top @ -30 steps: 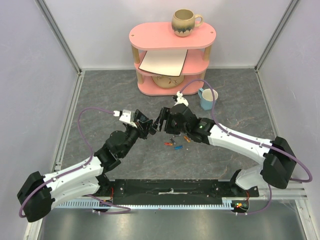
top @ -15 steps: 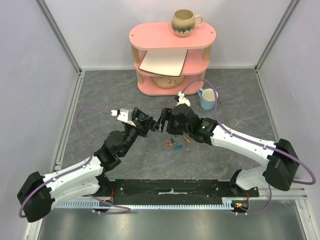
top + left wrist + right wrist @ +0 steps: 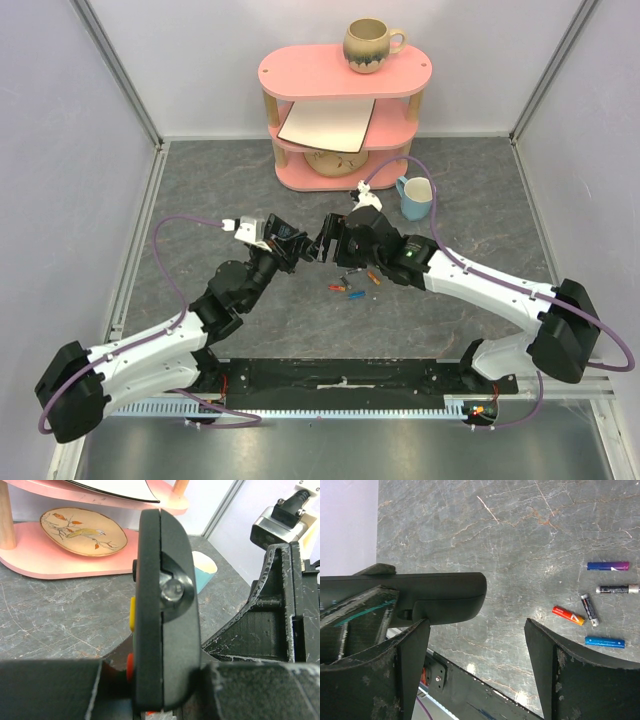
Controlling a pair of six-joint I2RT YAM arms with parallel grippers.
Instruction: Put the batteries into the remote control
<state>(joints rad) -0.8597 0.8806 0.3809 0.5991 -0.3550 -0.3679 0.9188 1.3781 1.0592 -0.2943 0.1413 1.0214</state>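
Grey marbled desk (image 3: 200, 180), pale wall panels (image 3: 60, 150) around it. The left gripper (image 3: 288, 246) has its jaws pinching the remote control (image 3: 162, 605), held aloft and edge-on. The right gripper (image 3: 326, 240) faces it, jaws spread. The batteries (image 3: 350, 289) lie loose on the desk just below, with the pink shelf (image 3: 345, 75) behind. Since a second ago the left gripper has edged upward; the batteries have not moved.

Obstacles: remote (image 3: 150, 645) held aloft mid-table; shelf (image 3: 345, 75) and cup (image 3: 414, 200) at rear. Free: bare table (image 3: 200, 190) left; open approach over batteries (image 3: 588, 609).

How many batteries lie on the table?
5 on the table. In the right wrist view: purple topmost, black-silver below it, black and orange further left, blue lowest. More may be hidden.
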